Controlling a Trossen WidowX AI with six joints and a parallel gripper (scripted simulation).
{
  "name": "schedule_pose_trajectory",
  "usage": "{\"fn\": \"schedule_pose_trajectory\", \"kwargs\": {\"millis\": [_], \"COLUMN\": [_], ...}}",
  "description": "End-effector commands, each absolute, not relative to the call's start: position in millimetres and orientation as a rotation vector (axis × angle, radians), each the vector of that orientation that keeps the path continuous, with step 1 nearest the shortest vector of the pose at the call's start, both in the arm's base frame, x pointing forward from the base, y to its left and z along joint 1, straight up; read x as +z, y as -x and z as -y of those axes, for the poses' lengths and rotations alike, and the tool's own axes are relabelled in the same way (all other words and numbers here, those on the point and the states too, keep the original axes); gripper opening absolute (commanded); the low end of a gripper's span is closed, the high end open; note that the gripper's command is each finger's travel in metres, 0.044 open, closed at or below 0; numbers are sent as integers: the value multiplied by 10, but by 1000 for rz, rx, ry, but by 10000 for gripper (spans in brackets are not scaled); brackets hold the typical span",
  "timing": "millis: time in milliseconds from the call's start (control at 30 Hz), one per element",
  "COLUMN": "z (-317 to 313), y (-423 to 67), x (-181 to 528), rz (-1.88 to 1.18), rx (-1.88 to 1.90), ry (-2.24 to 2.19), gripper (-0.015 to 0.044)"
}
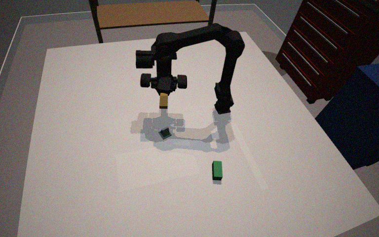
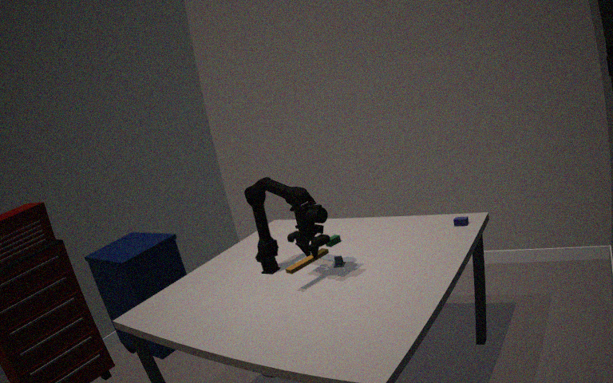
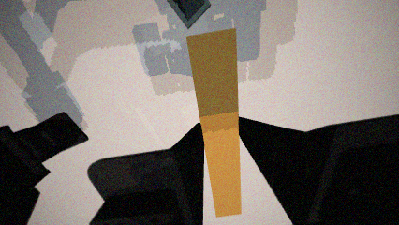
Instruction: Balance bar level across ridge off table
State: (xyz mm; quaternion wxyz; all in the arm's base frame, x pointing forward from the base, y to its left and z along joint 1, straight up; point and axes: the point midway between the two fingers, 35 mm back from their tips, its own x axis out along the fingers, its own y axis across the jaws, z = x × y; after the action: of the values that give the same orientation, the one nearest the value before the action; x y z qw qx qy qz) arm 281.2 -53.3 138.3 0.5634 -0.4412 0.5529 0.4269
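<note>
A long orange-yellow bar (image 1: 163, 100) (image 2: 300, 264) (image 3: 217, 80) is held between the fingers of my gripper (image 1: 164, 93) (image 2: 314, 256) (image 3: 218, 124), which is shut on it. The bar hangs above the table, its shadow lying apart from it in the exterior view. The small dark ridge (image 1: 165, 133) (image 2: 338, 261) (image 3: 189, 10) stands on the table, apart from the bar, just beyond the bar's far end in the wrist view. The ridge's base is turned at an angle in the top view.
A green block (image 1: 217, 169) (image 2: 333, 240) lies on the white table (image 1: 83, 190) (image 2: 234, 322). A small blue block (image 2: 460, 221) lies near the table's far right corner in the exterior view. A red drawer cabinet (image 1: 326, 41) and a blue bin (image 1: 359, 117) stand beside the table.
</note>
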Motion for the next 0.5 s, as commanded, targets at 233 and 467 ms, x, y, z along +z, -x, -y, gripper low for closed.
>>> {"fn": "schedule_pose_trajectory", "kwargs": {"millis": [233,467], "z": [175,-73], "y": [-2975,-3045], "x": [1412,1418], "rz": [-1241,-1201], "rx": [1101,1165], "ry": [1136,1199], "gripper": [0,0]}}
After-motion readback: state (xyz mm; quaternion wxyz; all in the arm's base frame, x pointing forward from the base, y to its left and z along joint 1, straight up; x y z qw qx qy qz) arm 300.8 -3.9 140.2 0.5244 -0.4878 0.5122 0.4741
